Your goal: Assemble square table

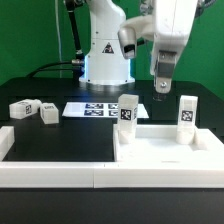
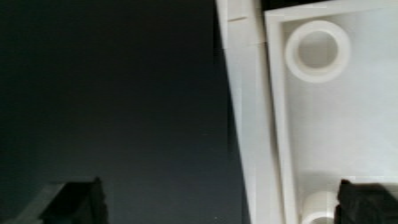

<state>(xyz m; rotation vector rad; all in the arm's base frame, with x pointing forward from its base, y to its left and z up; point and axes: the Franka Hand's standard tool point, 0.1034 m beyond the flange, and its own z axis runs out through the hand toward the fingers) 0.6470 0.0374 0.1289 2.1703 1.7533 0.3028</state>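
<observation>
**Square table, partly assembled.** Nearest, along the lower edge of the exterior view, a white border rail (image 1: 50, 172) is seen. Behind it, at lower right, the square top (image 1: 160, 142) is laid rim up. Two upright legs (image 1: 128, 112) are stood at its far corners; whether they are fully seated cannot be told. An empty round socket (image 2: 320, 50) is shown in the wrist view. The gripper (image 1: 162, 90) is held spread and empty above the top. Farther back, at left, two loose legs (image 1: 22, 108) are left to be fitted, near the marker board (image 1: 95, 108).

Tabletop (image 2: 334, 135) part. at right, wrist view
</observation>
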